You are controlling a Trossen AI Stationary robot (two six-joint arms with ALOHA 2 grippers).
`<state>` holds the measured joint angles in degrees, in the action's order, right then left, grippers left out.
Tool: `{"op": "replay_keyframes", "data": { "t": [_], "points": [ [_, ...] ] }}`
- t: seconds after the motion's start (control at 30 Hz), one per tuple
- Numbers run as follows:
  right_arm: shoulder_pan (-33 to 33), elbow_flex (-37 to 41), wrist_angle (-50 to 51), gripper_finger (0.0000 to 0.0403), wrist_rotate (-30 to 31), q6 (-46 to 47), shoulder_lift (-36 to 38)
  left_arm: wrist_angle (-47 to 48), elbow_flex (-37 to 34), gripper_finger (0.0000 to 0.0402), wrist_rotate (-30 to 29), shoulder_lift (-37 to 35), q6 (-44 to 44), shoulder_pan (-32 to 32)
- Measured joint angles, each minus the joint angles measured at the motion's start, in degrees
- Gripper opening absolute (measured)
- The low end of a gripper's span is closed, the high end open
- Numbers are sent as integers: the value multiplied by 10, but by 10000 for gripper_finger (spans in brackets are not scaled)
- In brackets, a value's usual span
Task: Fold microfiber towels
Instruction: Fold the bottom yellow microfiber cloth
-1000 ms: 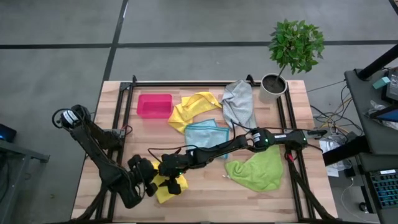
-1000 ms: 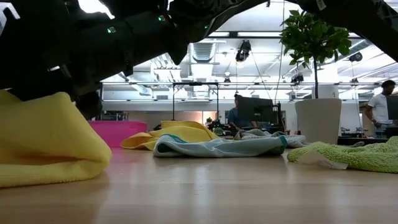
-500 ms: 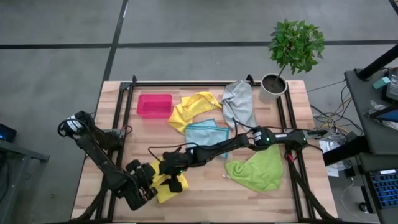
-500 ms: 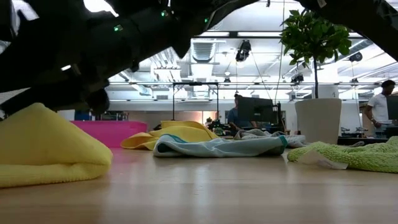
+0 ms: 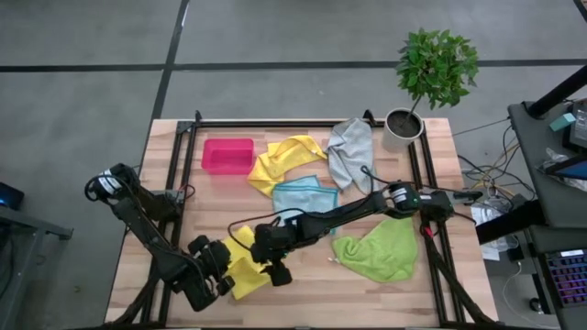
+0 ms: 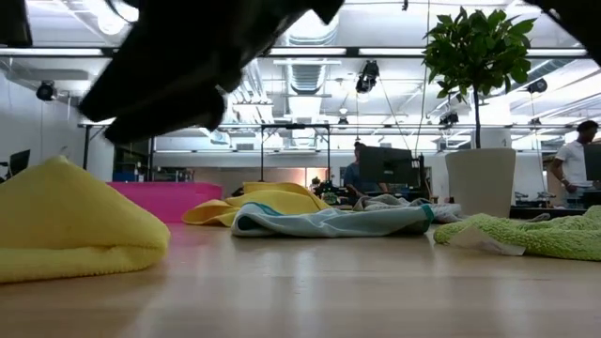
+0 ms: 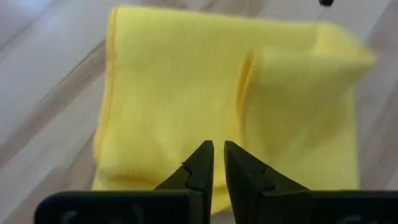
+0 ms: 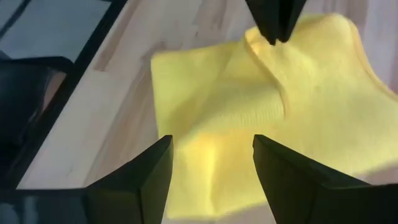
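**Both grippers over the folded yellow towel**

The folded yellow towel [image 5: 244, 269] lies near the table's front edge, left of centre. The left gripper [image 7: 214, 163] hangs just above it, fingers pressed almost together — nothing pinched. The right gripper [image 8: 211, 163] hovers over the same cloth, fingers spread wide and empty. Behind lie the other yellow towel [image 5: 286, 158], light blue towel [image 5: 305, 196], grey towel [image 5: 352, 151] and — off right — lime green towel [image 5: 378, 247].
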<state>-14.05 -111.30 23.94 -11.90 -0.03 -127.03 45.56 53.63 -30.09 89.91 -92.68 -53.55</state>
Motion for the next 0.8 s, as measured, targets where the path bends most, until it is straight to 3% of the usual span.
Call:
{"op": "replay_keyframes", "data": {
  "t": [0.27,0.57,0.8],
  "points": [
    [-5,180,-92,210,21,16,110,-19,11,32,-25,0,16,20],
    [-5,373,-289,210,35,67,215,-41,14,104,-39,0,84,76],
    [-5,450,-370,210,36,100,236,-106,14,136,-16,0,171,106]
  ]
}}
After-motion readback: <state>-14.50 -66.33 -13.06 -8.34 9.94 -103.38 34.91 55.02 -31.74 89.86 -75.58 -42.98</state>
